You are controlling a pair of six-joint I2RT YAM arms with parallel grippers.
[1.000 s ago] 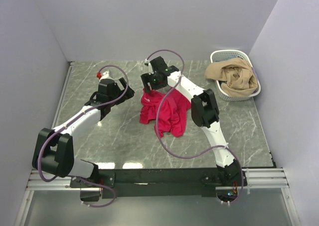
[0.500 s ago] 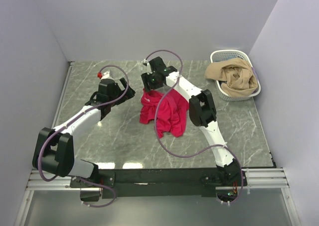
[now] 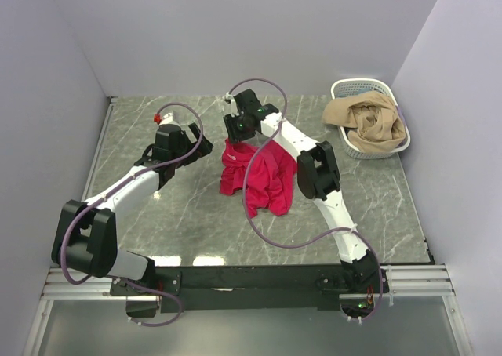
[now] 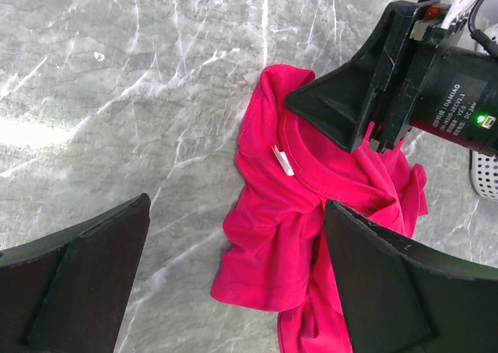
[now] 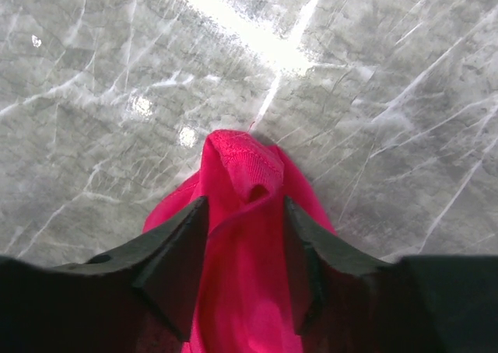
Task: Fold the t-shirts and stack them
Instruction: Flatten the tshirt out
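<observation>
White print runs sideways along the black motor housing (image 4: 455, 89) just behind the right arm's jaws. Its largest word appears to read "DAMIAO", though the second letter is unsure. The finer lines beside it are too small to read. Just below those jaws, and seen ahead between the left arm's jaws, a small white neck label (image 4: 282, 159) sits inside the collar of the red t-shirt (image 4: 296, 228). No print can be made out on it.
</observation>
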